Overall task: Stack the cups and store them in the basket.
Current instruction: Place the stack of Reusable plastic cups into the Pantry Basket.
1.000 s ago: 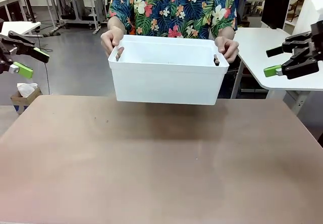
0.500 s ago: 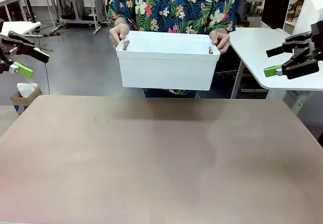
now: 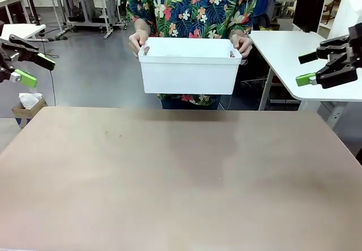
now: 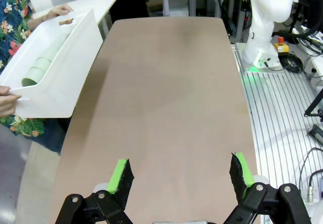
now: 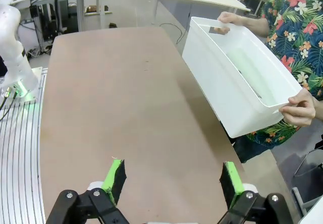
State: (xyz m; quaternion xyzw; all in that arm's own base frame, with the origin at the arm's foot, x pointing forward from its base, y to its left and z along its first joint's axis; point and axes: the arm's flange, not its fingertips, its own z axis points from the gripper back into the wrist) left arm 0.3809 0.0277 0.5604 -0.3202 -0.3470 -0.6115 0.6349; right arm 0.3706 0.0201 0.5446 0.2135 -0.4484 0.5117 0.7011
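Front view: a person at the far side of the brown tabletop [image 3: 181, 177] holds the large white rectangular plastic basket [image 3: 189, 70] in the air, beyond the far edge of the tabletop, with one hand [image 3: 137, 40] at each end near the handle slots. In the left wrist view, a pale mint green stack of tapered cups [image 4: 43, 62] lies inside the basket, on its floor; how many cups are nested I cannot tell.

The left gripper [image 3: 32, 70] hangs to the left of the basket and the right gripper [image 3: 308, 69] to its right, both well apart from it. Both have their jaws spread wide and hold nothing.

I judge the basket as light and stiff, with smooth walls that could slip; the rolled rim or a handle slot is the safer place to grip. The cups look light and rigid, and probably slide when the basket tilts.
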